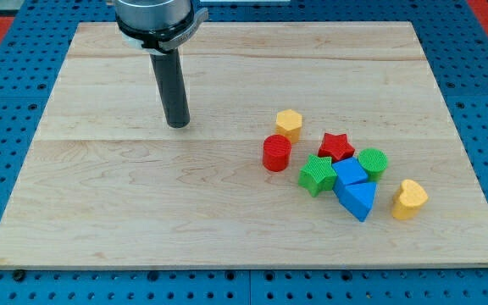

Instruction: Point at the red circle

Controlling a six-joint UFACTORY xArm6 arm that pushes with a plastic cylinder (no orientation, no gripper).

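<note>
Right of the board's middle, the red circle (277, 153) stands at the left edge of a cluster of blocks. My tip (177, 124), a bare rod holding nothing, is well apart toward the view's left, so the approach looks barely begun; next it should slide rightward and slightly down, stopping just beside the circle.

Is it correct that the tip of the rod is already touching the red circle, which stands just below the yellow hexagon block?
Not quite. My tip is not touching the red circle; it stands well apart from it, toward the view's left and slightly higher, with bare board between them. The rest holds: the red circle does stand just below the yellow hexagon block. The camera view shows this.
</note>
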